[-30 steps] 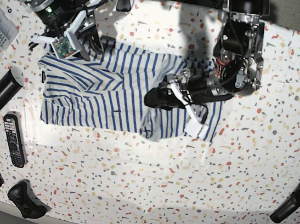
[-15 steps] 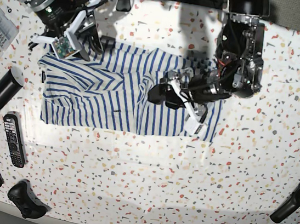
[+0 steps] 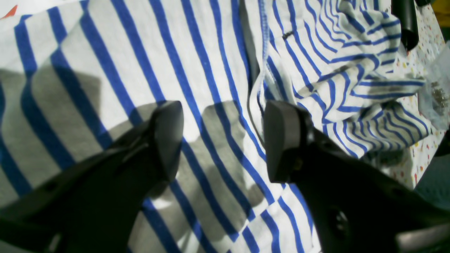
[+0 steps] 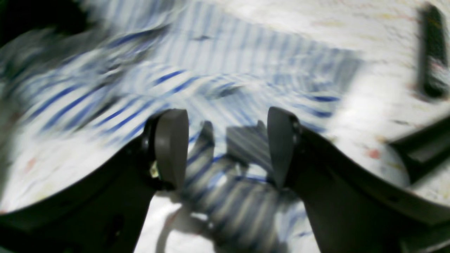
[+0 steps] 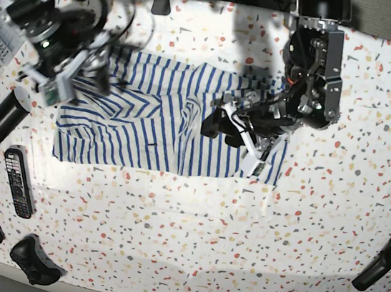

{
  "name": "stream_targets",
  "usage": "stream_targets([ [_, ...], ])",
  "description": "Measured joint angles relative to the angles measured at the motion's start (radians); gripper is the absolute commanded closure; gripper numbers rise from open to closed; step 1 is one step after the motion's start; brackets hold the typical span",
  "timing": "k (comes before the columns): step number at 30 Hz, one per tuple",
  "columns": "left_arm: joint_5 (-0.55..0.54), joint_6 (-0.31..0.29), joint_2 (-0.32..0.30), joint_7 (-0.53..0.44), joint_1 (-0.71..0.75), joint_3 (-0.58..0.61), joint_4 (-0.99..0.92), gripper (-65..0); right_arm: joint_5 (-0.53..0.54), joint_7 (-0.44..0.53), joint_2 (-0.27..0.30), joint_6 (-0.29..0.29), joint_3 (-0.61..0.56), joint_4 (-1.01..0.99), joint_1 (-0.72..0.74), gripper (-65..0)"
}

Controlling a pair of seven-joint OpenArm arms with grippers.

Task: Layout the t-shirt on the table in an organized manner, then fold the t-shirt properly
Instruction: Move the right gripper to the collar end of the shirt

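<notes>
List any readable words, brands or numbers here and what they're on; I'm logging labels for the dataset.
None can be read.
Remote control: button markings too small to read.
t-shirt: stripes only, no print; the small dark mark by its seam shows no text.
Right wrist view: too blurred to read anything.

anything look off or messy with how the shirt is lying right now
Yes. The t-shirt is not flat: its half toward the right arm is bunched into diagonal folds, and a hemmed edge is doubled over the smoother panel. Both the left pincer and right pincer hang open above it, holding nothing.
</notes>
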Motion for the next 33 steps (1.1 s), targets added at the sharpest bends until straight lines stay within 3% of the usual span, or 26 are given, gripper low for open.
stream_targets([
  [7, 0.000, 0.000, 0.000, 0.000, 0.000, 0.000, 0.000, -33.7, 0.076, -0.169, -0.001, 0.013, 0.141, -0.278, 0.248, -34.4],
  [14, 0.000, 0.000, 0.000, 0.000, 0.000, 0.000, 0.000, -33.7, 0.078, -0.246, 0.003, 0.144, 0.251, -0.557, 0.411, -34.4],
  [23, 0.000, 0.000, 0.000, 0.000, 0.000, 0.000, 0.000, -33.7, 0.196, -0.268, 0.067, 0.233, 0.274, -0.806, 0.433, -34.3],
  [27, 0.000, 0.000, 0.000, 0.000, 0.000, 0.000, 0.000, -33.7, 0.265, -0.273, 0.074, 0.235, 0.278, -0.873, 0.437, -34.3],
  [33, 0.000, 0.000, 0.000, 0.000, 0.000, 0.000, 0.000, -33.7, 0.399, -0.371, 0.063, 0.249, 0.279, -0.877, 0.439, -34.3],
])
